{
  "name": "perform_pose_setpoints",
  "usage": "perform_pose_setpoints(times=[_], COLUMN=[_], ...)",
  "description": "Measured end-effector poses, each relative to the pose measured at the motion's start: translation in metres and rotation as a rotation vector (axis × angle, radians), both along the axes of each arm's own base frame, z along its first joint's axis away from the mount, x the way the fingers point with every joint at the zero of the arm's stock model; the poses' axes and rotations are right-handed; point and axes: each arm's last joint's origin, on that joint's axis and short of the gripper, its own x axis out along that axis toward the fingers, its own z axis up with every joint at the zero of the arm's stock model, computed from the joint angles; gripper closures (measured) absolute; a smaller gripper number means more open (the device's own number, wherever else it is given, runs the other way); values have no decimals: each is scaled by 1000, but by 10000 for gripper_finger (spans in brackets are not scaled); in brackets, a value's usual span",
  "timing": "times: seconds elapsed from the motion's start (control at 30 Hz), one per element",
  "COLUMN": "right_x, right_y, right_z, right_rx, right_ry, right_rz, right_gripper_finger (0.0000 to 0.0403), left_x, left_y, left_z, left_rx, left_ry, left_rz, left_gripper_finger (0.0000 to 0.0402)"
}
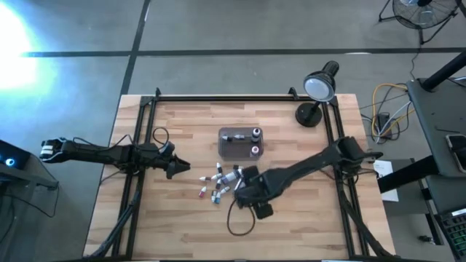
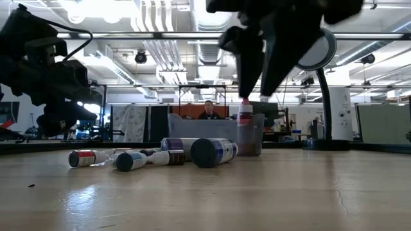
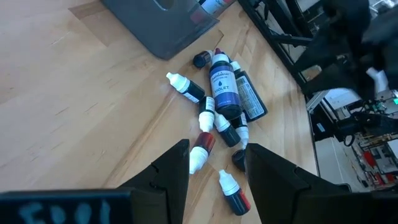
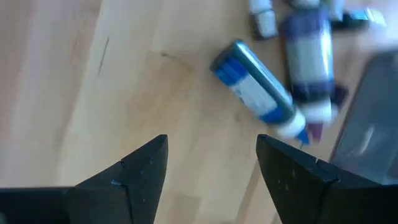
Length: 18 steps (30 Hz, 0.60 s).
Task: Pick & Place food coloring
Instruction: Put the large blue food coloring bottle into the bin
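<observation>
Industrial lab or workshop: polished concrete floor (image 1: 218,29), exposed ceiling ducts (image 2: 154,45), floor fan (image 1: 422,11) at 1 o'clock, framed wooden worktop (image 1: 182,225), seated person (image 2: 208,110) beyond.

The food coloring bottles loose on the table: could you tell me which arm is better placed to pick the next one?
Probably the right: the right gripper hangs open at the edge of the bottles, one lying just ahead of its fingers. The left gripper, also open, waits beside the pile.

Blurred bottles (image 4: 308,56) and tray (image 4: 367,124) cut at frame edge.
</observation>
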Motion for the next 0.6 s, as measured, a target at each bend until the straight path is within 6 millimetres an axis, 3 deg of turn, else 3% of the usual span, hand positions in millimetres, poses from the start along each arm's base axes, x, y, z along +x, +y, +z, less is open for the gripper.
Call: perform_pose_setpoints(times=[0.23, 0.6], right_x=[18, 34], right_y=[-19, -40], right_z=[-31, -38], right_rx=[-97, -91], right_ry=[60, -36], right_rz=[49, 62], right_gripper_finger=[172, 172], left_x=[0, 0], left_y=[0, 0], left_z=[0, 0], left_rx=[-43, -88], left_ry=[2, 4], left_rz=[21, 39], left_gripper_finger=[271, 271])
